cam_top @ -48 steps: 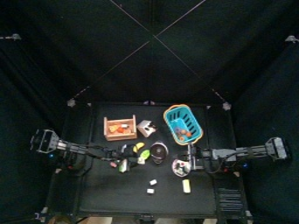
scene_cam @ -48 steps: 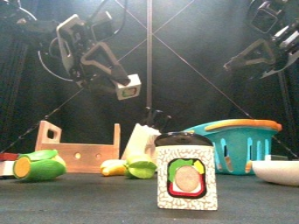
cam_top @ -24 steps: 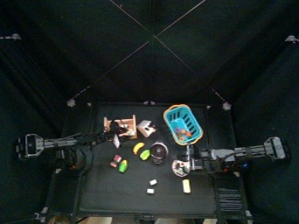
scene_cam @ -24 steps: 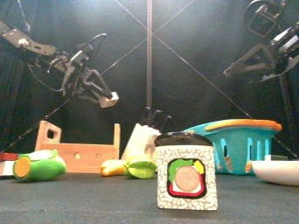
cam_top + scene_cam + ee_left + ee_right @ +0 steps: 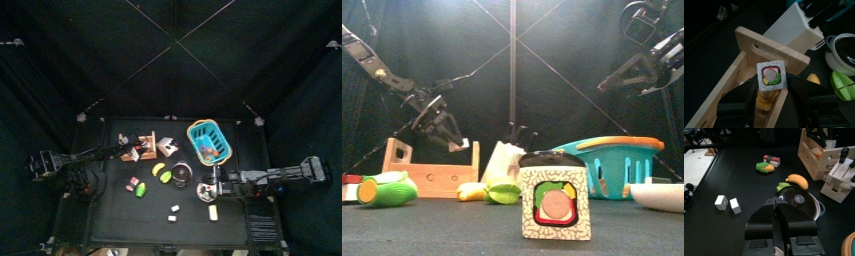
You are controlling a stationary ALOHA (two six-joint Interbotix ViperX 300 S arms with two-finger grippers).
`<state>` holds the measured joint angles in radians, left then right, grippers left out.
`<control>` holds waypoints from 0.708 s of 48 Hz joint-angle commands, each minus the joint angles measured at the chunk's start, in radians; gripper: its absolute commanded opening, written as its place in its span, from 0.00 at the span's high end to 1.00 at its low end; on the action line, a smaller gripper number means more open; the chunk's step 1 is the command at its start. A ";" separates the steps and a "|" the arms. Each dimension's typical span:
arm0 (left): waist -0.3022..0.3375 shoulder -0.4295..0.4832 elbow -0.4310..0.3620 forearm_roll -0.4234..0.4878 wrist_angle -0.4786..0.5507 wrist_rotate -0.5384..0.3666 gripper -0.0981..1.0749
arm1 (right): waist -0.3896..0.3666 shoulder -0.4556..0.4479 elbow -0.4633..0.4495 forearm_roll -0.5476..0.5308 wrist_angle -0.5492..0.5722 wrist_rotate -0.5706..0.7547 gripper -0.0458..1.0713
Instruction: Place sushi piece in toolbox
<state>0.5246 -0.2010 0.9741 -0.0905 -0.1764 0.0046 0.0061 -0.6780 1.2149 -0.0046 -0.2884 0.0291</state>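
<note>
The toolbox [image 5: 140, 147], a tan wooden crate with a handle bar, stands at the table's back left and shows in the front view too [image 5: 425, 178]. My left gripper [image 5: 445, 135] hangs just above it, slanting down from the left. In the left wrist view the sushi piece [image 5: 771, 76], white-rimmed with a red and green centre, sits between the left gripper's [image 5: 772, 84] jaws, right over the toolbox's open inside. My right gripper [image 5: 784, 203] is shut on nothing, hovering above a bowl [image 5: 809, 204] at the front right.
A teal basket [image 5: 210, 140] stands to the right of the toolbox, with a white knife block [image 5: 504, 160] between them. A second sushi roll [image 5: 556, 203] stands near the front edge. A banana [image 5: 797, 180], green fruit [image 5: 389, 190] and small white blocks [image 5: 727, 204] lie about.
My left arm has swung back and slightly down with the sushi piece, from above the table to just over the toolbox. The right arm has barely moved.
</note>
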 commanded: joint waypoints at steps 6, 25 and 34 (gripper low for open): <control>0.003 0.032 -0.029 0.014 -0.006 0.000 0.17 | 0.003 -0.003 -0.009 0.003 -0.003 0.000 0.95; 0.002 0.012 -0.023 0.018 -0.008 0.000 0.11 | 0.005 -0.003 -0.008 0.003 -0.005 0.000 0.95; 0.000 0.006 -0.018 0.028 -0.006 0.000 0.11 | 0.003 -0.003 -0.008 0.003 -0.005 0.000 0.95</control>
<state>0.5246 -0.1825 0.9695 -0.0675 -0.1764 0.0046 0.0092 -0.6780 1.2149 -0.0031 -0.2884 0.0291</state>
